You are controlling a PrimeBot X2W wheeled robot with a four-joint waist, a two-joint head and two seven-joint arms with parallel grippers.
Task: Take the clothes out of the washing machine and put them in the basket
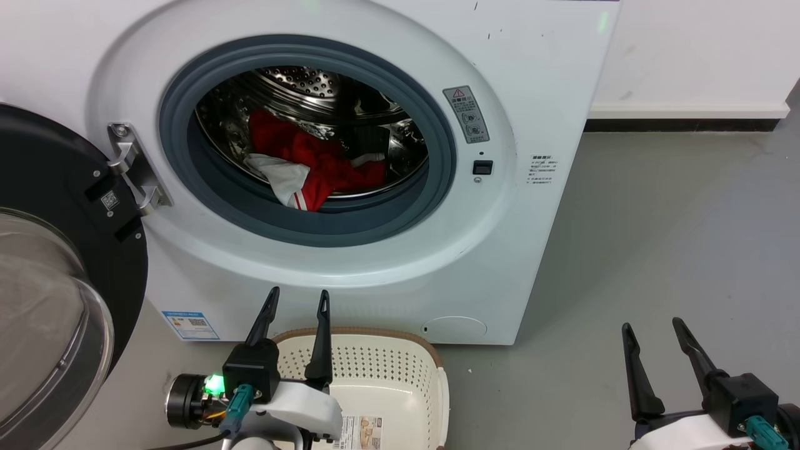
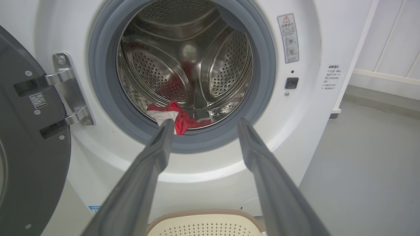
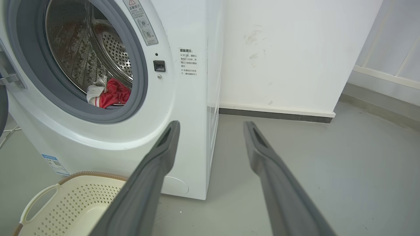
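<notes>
Grey floor, open washing machine. Spread, empty left claw above the basket; clothes ahead of its tips, low in the drum. Spread, idle right claw alongside. Reach pending: likely forward through the porthole, then pinching fabric.

We saw a warning-triangle sticker and a small notice on the washing machine, their print too fine to read. A QR code stood on the door and another on a low blue label. The paper label in the basket was illegible.
</notes>
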